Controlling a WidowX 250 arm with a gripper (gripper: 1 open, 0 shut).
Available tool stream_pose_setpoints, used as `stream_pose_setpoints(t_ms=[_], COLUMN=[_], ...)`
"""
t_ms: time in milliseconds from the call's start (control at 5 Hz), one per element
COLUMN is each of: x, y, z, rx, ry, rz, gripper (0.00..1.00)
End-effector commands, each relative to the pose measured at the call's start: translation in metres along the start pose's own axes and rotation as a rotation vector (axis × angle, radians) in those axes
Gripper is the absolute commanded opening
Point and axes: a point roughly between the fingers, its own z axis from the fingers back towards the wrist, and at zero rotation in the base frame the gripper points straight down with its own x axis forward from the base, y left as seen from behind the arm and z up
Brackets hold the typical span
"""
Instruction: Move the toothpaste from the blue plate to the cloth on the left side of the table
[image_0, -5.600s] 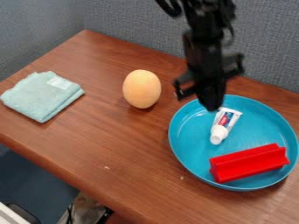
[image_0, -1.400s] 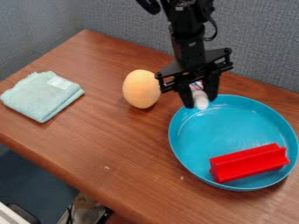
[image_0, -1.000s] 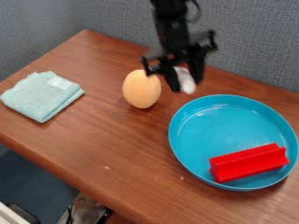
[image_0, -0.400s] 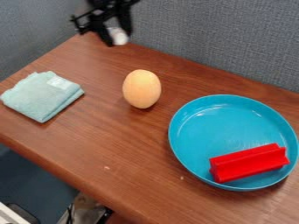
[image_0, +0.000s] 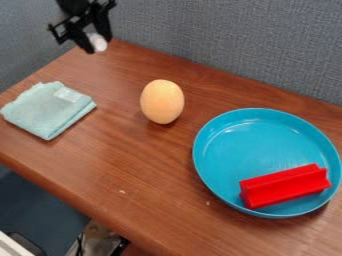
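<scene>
My gripper (image_0: 88, 38) hangs at the top left, above the far left part of the table (image_0: 147, 160). It is shut on the toothpaste (image_0: 92, 42), a small white tube that pokes down between the black fingers. The cloth (image_0: 46, 107), a folded light teal towel, lies on the table's left side, below and left of the gripper. The blue plate (image_0: 227, 150) sits at the right with no tube in it.
An orange egg shape (image_0: 162, 101) stands mid-table between cloth and plate. A red rectangular block (image_0: 285, 185) lies in the plate's right half. A grey wall runs behind the table; the front edge drops off at lower left.
The gripper lifted the toothpaste off the plate and carried it left across the table, past the egg, to the far left corner area.
</scene>
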Motion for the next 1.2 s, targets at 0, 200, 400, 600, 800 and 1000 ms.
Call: stream_pose_setpoints(t_ms=[0,200,400,600,800,1000], x=[0.031,0.051,0.065,0.075,0.082,0.086], y=[-0.005,-0.003,-0.005,-0.007,-0.009,-0.011], z=[0.005,-0.013,-0.026,-0.037,-0.046,-0.050], rx=[-0.034,-0.023,-0.019,-0.012,-0.009,-0.005], ry=[-0.092,-0.121,-0.140,-0.155,-0.168,-0.180], rz=[0.034,0.067,0.079,0.090,0.088,0.084], gripper=[0.00,0.00,0.00,0.00,0.00,1.00])
